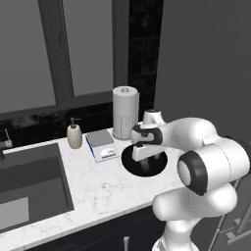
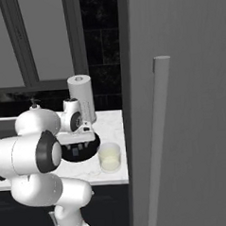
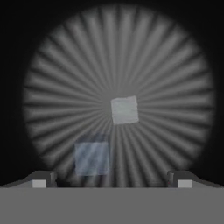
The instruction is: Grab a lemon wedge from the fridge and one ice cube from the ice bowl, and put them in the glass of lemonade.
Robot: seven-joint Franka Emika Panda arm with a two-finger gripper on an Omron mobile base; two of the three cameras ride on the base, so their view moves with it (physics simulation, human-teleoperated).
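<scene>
Both base views are dim and evenly lit, flat rendered grey with soft, low-detail edges and no glare. The marble counter (image 1: 105,188) is the brightest surface. The hand view is darker and blurry: the ice bowl (image 3: 57,65) fades to black at its rim, cubes hazy

Ice bowl (image 1: 128,164) sat on counter (image 1: 103,188) before paper-towel roll (image 1: 125,112); glass of lemonade (image 2: 109,157) just right of it, beside fridge (image 2: 181,106). Sink (image 1: 29,184) far left.
</scene>
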